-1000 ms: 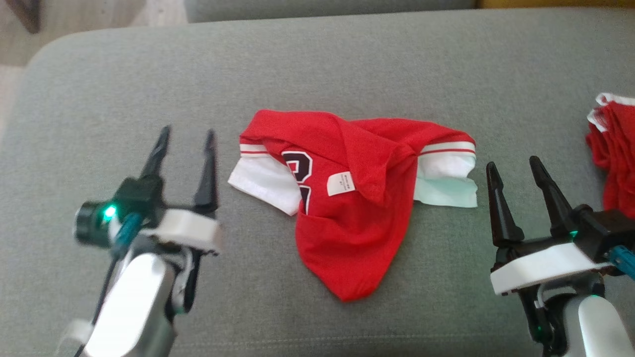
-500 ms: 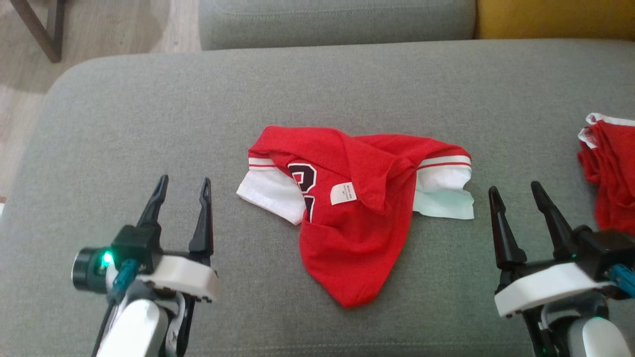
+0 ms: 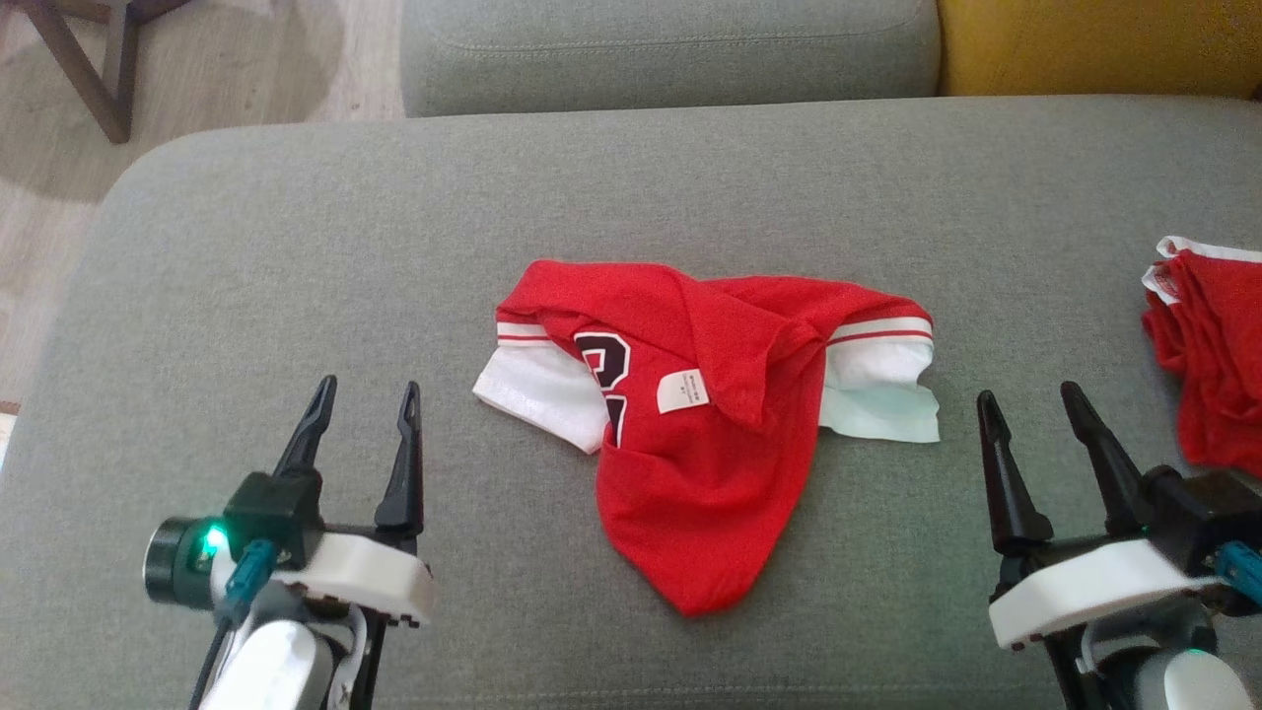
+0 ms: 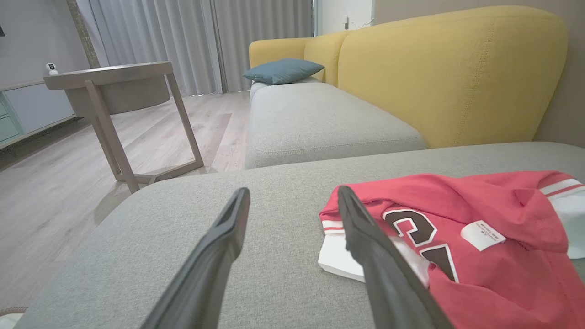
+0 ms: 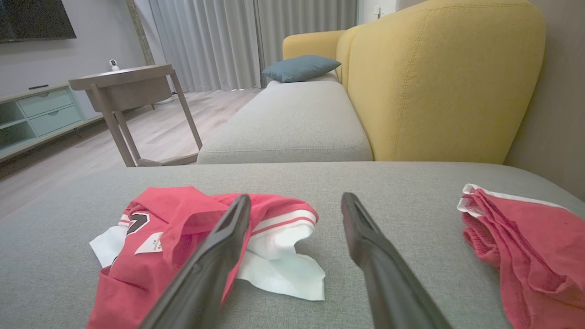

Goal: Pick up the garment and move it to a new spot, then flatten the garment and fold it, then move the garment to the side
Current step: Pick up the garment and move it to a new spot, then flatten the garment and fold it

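A crumpled red garment (image 3: 710,434) with white sleeves, a dark number and a white label lies in the middle of the grey cushion (image 3: 296,247). It shows at the right of the left wrist view as the garment (image 4: 493,246) and at the left of the right wrist view as the garment (image 5: 155,246). My left gripper (image 3: 363,396) stands open to the left of it, apart from the cloth. To the right of the white sleeve my right gripper (image 3: 1025,402) is open too, with nothing between its fingers.
A second red cloth (image 3: 1208,365) with a white edge lies at the cushion's right. Behind is another grey seat (image 3: 670,49) with a yellow backrest (image 4: 448,68). A wooden side table (image 4: 114,109) stands on the floor to the left.
The head view has tilted, so the whole picture has slid down and more of the back seat and floor shows. The garment lies as it did. Both grippers stay open.
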Motion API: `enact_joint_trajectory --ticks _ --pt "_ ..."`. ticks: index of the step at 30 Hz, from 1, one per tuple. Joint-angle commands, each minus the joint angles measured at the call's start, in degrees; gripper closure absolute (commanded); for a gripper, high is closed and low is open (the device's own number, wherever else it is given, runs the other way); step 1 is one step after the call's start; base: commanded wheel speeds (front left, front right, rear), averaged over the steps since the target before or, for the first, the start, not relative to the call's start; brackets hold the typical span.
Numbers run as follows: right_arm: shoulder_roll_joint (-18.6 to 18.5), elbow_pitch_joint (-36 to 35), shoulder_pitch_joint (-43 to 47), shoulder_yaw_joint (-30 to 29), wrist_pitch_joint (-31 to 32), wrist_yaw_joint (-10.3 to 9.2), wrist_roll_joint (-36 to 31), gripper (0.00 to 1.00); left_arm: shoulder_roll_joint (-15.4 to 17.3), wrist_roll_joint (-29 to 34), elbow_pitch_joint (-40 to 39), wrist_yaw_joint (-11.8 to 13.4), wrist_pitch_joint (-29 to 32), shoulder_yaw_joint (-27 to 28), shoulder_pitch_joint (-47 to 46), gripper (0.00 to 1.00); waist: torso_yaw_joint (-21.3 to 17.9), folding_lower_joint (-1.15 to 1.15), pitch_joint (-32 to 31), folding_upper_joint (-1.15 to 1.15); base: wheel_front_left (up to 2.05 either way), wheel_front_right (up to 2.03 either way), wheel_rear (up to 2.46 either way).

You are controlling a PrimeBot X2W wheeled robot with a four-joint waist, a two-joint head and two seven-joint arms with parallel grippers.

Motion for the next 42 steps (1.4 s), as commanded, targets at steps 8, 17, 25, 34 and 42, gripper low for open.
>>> enact_joint_trajectory --ticks 8,17,25,34,42 --pt "-0.2 -2.4 -1.6 1.2 0.0 0.37 -0.3 0.00 1.7 0.0 -1.5 0.5 -0.7 1.8 -1.9 0.00 0.1 0.00 0.1 0.00 0.00 0.00 0.00" --pt "-0.2 -2.4 -1.9 1.0 -0.1 0.37 0.1 0.00 1.9 0.3 -1.4 0.8 -0.6 1.3 -2.7 0.00 0.4 0.00 0.9 0.00 0.00 0.00 0.00" --pt "-0.2 -2.6 -2.9 0.8 -0.2 0.37 0.0 0.00 1.0 1.5 -2.2 -0.2 1.3 -1.3 -5.9 0.00 0.5 0.00 3.0 0.00 0.00 0.00 0.00" --pt "-0.2 -3.3 -5.6 2.0 -0.2 0.37 -0.3 0.00 -5.2 3.0 -2.4 -6.4 10.9 -11.0 -16.4 0.00 -1.6 0.00 8.4 0.00 0.00 0.00 0.00" --pt "-0.2 -1.9 -7.8 2.0 -1.5 0.37 0.9 0.00 -10.0 2.5 5.3 -12.0 18.3 -18.0 -24.3 0.00 -6.0 0.00 12.4 0.00 0.00 0.00 0.00"
